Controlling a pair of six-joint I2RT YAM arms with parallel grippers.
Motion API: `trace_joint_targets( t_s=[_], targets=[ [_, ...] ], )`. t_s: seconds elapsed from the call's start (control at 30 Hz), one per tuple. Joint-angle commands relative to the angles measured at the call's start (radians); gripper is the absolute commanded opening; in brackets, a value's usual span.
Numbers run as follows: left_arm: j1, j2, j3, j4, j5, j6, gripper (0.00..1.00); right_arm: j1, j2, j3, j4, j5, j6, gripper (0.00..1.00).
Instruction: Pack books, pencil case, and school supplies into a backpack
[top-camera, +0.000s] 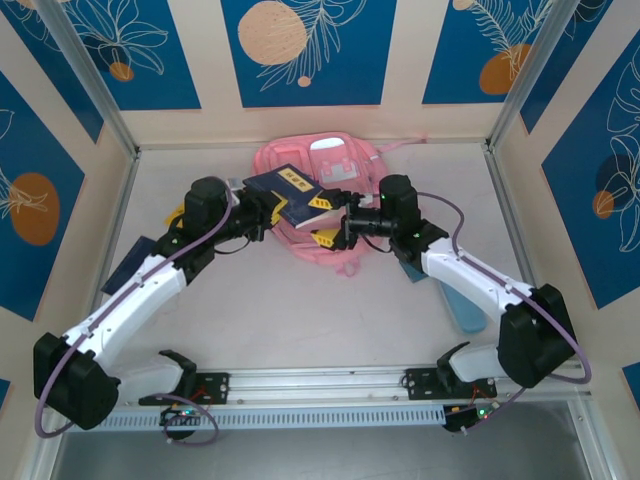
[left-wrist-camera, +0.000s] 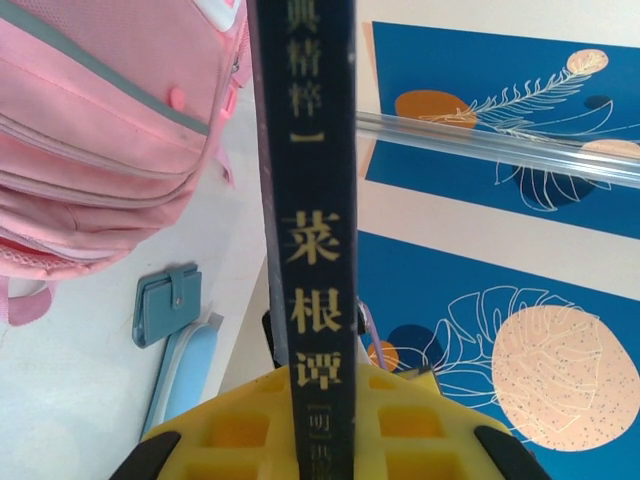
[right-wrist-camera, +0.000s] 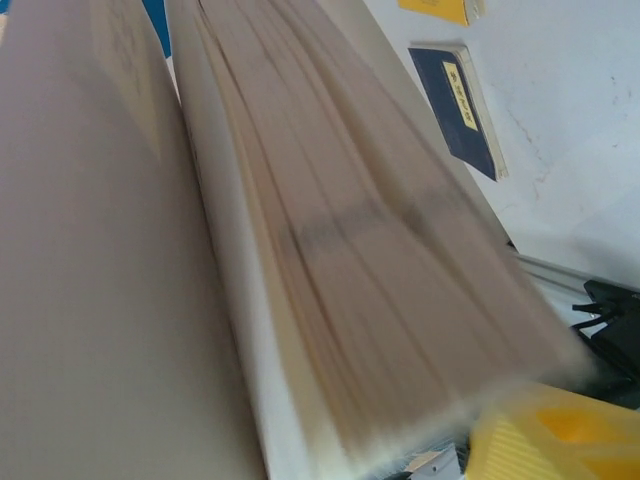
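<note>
Packing looks barely begun from where I stand. The navy book (top-camera: 292, 188) is up in the air at the upper centre of the overhead view, hanging over the pink backpack (top-camera: 345, 158) rather than inside it. The left end effector (top-camera: 268, 210) is clenched on that book. In its wrist view the yellow-lettered spine stands wedged between the yellow pads (left-wrist-camera: 230, 430).

The right end effector (top-camera: 346, 225) sits at the book's right-hand corner. Its own view looks along the page edges, with one yellow finger (right-wrist-camera: 560, 440) at the lower right. It is not grasping the book; whether it is closing, I cannot tell.

Everything else waits on the surface (top-camera: 300, 320):
- the light blue pencil case (top-camera: 462, 308) at the right, beside the right arm
- a small teal wallet (top-camera: 410, 268) just up-left of the pencil case
- a yellow book (top-camera: 176, 214) and a second navy book (right-wrist-camera: 460, 110) at the left, by the left arm

I'd judge all of these are left to pack. The held book hides the bag's opening from me.

The backpack lies close to the back wall (top-camera: 310, 125), so there is little room behind it. In front of it the middle of the surface is broad and bare. Both arms meet over the bag, near each other, and that is the tight spot.
</note>
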Motion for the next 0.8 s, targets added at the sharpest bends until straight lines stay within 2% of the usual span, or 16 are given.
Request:
trace_joint_targets(
  t_s=[0.0,0.17,0.33,0.37,0.43,0.53,0.6,0.67,0.77],
  targets=[
    [-0.031,-0.055,-0.012,0.038,-0.076,-0.022,0.00,0.021,0.017,0.036,0.035,-0.023,0.016,0.63],
    [-0.038,-0.070,-0.029,0.012,-0.098,-0.020,0.00,0.019,0.003,0.019,0.009,0.008,0.008,0.51],
    [-0.040,-0.077,-0.045,0.004,-0.092,-0.015,0.00,0.005,-0.023,-0.004,-0.032,0.041,-0.013,0.28],
    [-0.040,-0.077,-0.043,-0.005,-0.088,-0.004,0.04,0.000,-0.029,-0.002,-0.045,0.047,-0.031,0.22],
    [-0.040,-0.074,-0.038,-0.031,-0.077,0.027,0.18,-0.013,-0.044,0.011,-0.100,0.062,-0.078,0.15],
    [-0.039,-0.068,-0.019,-0.131,-0.068,0.126,0.50,-0.049,-0.072,0.056,-0.241,0.087,-0.216,0.05],
    [-0.040,-0.067,0.006,-0.264,-0.107,0.244,0.69,-0.081,-0.097,0.099,-0.388,0.119,-0.351,0.02],
    [-0.038,-0.068,0.030,-0.388,-0.206,0.372,0.82,-0.109,-0.119,0.136,-0.522,0.162,-0.474,0.01],
    [-0.039,-0.041,0.075,-0.474,-0.312,0.589,0.91,-0.159,-0.161,0.148,-0.631,0.209,-0.609,0.01]
  ],
)
